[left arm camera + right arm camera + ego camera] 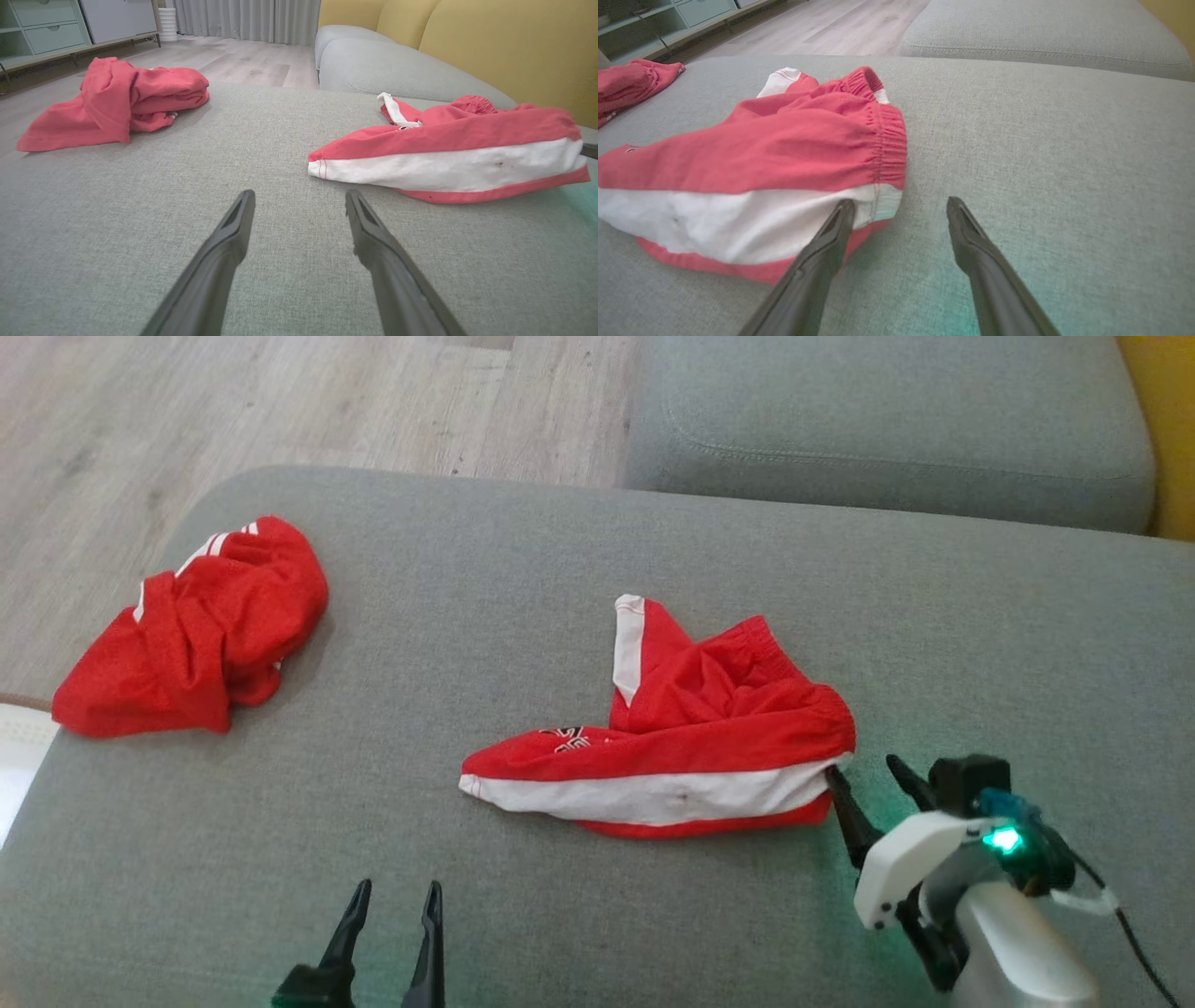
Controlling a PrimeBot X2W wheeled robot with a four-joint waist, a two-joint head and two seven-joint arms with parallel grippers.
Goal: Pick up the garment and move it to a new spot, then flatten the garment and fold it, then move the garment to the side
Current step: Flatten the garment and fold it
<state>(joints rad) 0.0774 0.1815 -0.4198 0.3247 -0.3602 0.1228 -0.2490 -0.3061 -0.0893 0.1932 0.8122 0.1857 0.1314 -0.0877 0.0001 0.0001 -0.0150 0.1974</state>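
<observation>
garment (pixel 691 747) mid cushion (pixel 523 569), both grippers apart

long axis l-r, narrow end pointing left, white band nearest robot. bare cushion all round; red pile (pixel 196 635) well apart by left edge. r gripper (pixel 861 767) fingers spread, one tip at garment's right end; r wrist view shows gathered hem there. l gripper (pixel 398 889) spread, clear of it.

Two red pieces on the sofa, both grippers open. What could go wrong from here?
1. The right gripper sits at the waistband of the shorts, one finger at its end. Closing there would likely take the shorts, not the crumpled jersey far to the left.
2. The jersey lies at the edge of the cushion, by the floor. A weak pinch might drag it off.
3. It is bunched, so a pinch may catch several layers.
</observation>
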